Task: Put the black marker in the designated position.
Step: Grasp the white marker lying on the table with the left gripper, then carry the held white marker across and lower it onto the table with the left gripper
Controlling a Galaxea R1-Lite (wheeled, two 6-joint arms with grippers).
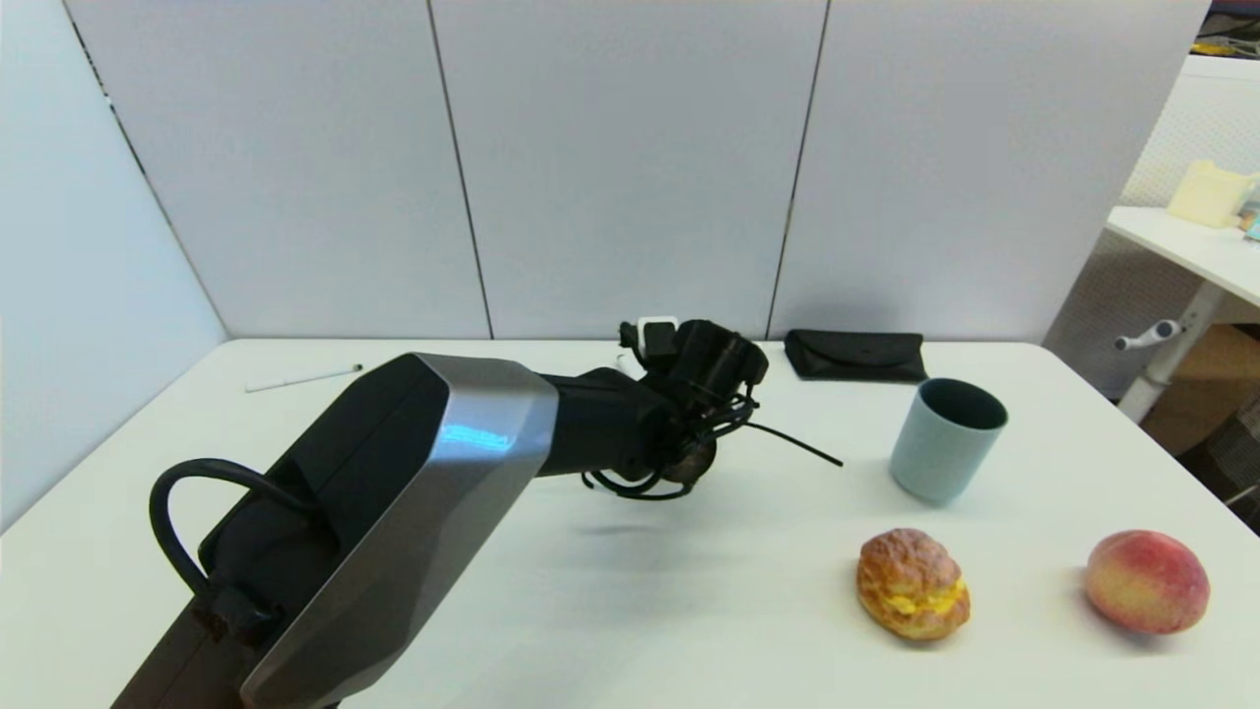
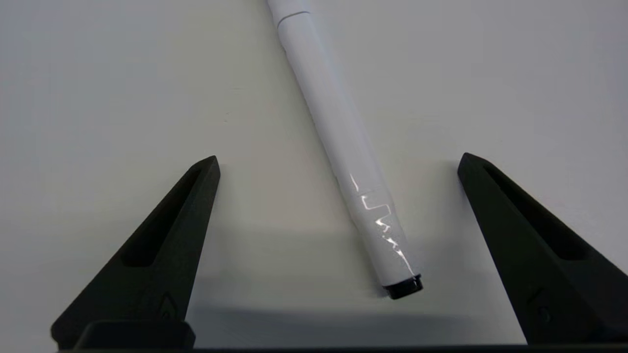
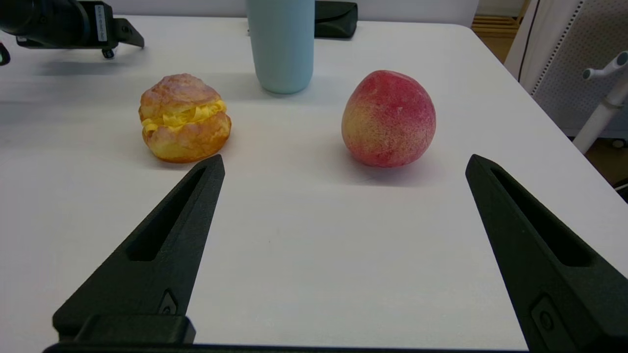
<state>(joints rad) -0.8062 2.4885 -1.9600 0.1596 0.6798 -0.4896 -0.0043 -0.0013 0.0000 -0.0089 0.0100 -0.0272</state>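
Spread wide, the left gripper [image 2: 338, 162] points down at the table, its two black wedge fingers [image 2: 162, 245] either side of the black marker [image 2: 343, 142] without touching it. That thick, smooth white-barrelled marker lies flat on the white tabletop [image 2: 98, 98], slanting between the fingers, black end cap nearest the wrist, glossy print catching light. The left arm [image 1: 394, 512], black with a silver faceted shell, reaches far forward over the table's middle, wrist bent down.

Beyond it to the right stands one pale blue cup [image 1: 947, 438]; behind that lies one flat black pouch [image 1: 854, 354]. One thin white pen [image 1: 303, 377] lies well off to the left.

The right gripper [image 3: 343, 162] hangs low near the table's front edge, fingers apart and empty. Just ahead of it sit one bumpy cream puff [image 3: 184, 117] and one rosy peach [image 3: 388, 118].
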